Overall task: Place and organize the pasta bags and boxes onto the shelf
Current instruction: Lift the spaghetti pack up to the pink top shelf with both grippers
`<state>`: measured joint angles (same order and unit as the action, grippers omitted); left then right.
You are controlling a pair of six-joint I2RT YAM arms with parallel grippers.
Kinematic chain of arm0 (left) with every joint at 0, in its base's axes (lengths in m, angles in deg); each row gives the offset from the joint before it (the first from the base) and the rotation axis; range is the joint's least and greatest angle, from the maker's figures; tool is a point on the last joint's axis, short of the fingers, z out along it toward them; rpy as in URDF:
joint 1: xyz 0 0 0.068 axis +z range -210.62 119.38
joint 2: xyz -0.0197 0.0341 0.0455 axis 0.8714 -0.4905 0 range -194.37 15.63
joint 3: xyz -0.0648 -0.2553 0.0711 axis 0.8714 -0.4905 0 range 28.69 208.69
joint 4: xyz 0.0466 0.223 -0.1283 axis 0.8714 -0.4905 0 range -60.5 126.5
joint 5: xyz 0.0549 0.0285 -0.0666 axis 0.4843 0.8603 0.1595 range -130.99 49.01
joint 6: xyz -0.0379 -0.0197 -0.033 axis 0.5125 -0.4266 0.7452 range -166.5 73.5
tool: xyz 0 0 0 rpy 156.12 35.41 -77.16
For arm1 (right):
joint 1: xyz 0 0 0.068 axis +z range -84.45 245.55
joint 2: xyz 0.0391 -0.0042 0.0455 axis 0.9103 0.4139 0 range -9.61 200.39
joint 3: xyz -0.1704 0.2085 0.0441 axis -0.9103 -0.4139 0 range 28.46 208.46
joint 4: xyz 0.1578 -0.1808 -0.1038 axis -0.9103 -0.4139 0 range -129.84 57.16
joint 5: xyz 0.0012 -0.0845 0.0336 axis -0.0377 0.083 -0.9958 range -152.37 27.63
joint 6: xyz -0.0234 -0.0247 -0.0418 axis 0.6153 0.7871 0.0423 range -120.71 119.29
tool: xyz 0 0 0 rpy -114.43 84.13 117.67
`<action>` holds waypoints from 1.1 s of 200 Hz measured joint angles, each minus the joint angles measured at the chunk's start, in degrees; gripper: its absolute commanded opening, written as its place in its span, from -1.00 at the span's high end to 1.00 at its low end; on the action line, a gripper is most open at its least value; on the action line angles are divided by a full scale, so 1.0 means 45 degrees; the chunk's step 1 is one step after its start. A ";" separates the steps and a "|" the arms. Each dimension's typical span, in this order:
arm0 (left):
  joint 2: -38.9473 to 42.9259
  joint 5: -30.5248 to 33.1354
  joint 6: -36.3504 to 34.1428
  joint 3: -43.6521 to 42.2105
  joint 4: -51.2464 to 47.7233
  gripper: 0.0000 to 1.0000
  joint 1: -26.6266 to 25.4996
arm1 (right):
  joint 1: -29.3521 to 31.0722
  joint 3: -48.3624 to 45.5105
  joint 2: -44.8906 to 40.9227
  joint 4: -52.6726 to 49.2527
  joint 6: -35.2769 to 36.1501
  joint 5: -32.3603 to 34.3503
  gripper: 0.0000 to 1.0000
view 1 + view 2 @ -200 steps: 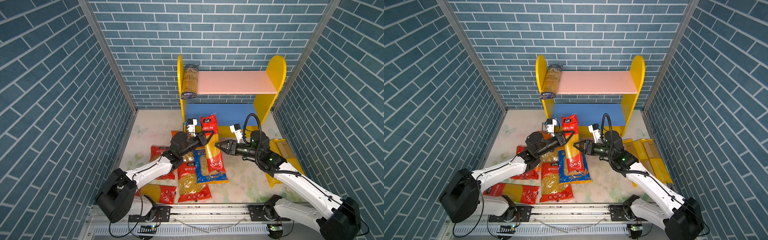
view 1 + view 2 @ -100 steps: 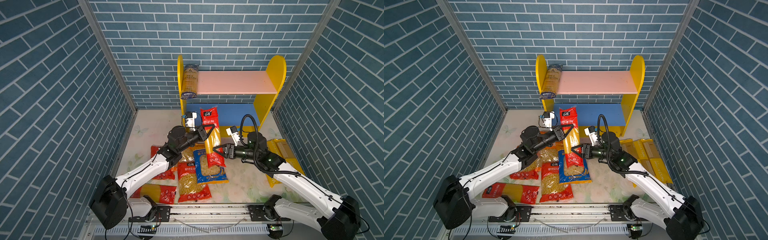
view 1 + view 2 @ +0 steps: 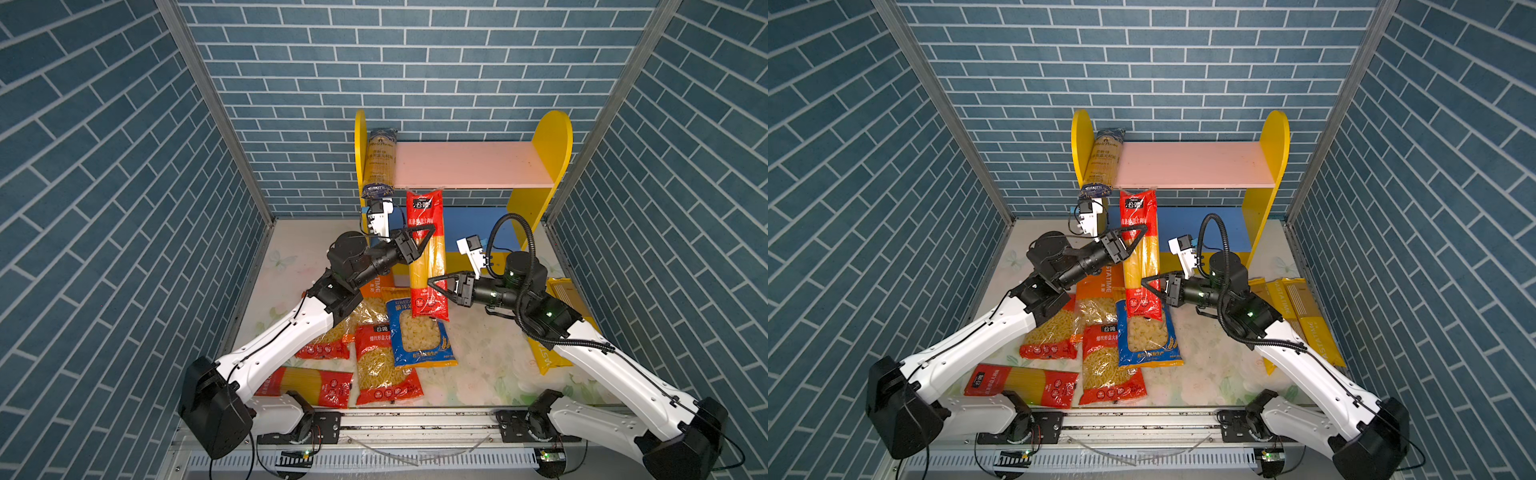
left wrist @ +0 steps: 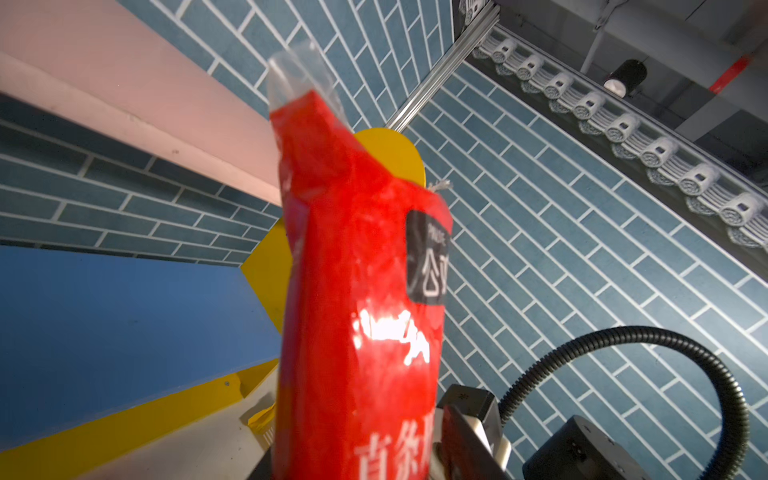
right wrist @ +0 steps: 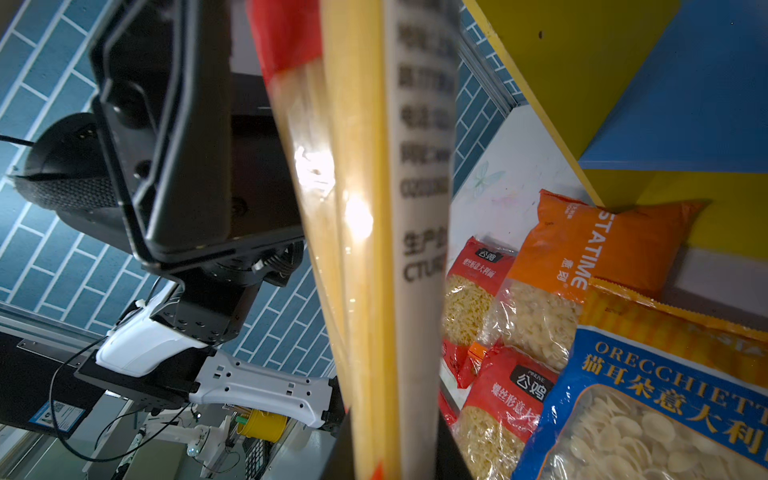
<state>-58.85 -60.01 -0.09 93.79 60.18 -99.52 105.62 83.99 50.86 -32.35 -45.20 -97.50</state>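
One blue pack [image 3: 379, 166] on shelf [image 3: 469, 166]; right fingers [image 3: 441, 293] clamp red pack [image 3: 432, 257], left fingers [image 3: 422, 229] spread.

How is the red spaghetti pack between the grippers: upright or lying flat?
Upright: the red spaghetti pack stands on end, top near the pink board.

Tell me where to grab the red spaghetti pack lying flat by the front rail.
Pinch the spaghetti pack at its yellow middle, across the narrow width, probably coming straight down. It lies flat, long and slim, with its top face open, so a centred grip should keep it level.
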 measured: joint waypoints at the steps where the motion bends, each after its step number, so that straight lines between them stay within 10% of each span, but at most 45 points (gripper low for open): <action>1: 0.0000 0.0000 -0.0015 0.0010 0.0000 -0.27 0.0000 | 0.0000 0.0015 0.0005 -0.0010 0.0005 0.0000 0.78; 69: 0.0918 0.0758 -0.0821 0.0185 -0.1030 -0.74 0.0709 | -0.0160 0.2735 0.2127 -0.0933 0.0000 -0.0515 0.91; 220: 0.4512 0.2667 -0.2186 -0.2579 -0.3512 -0.76 0.1088 | -0.2234 1.2842 0.8990 -0.3376 -0.2846 0.0466 0.95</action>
<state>-38.54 -48.01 -9.93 82.19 44.38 -94.62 95.57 141.78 91.32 -47.54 -58.01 -95.40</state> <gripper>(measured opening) 0.882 0.193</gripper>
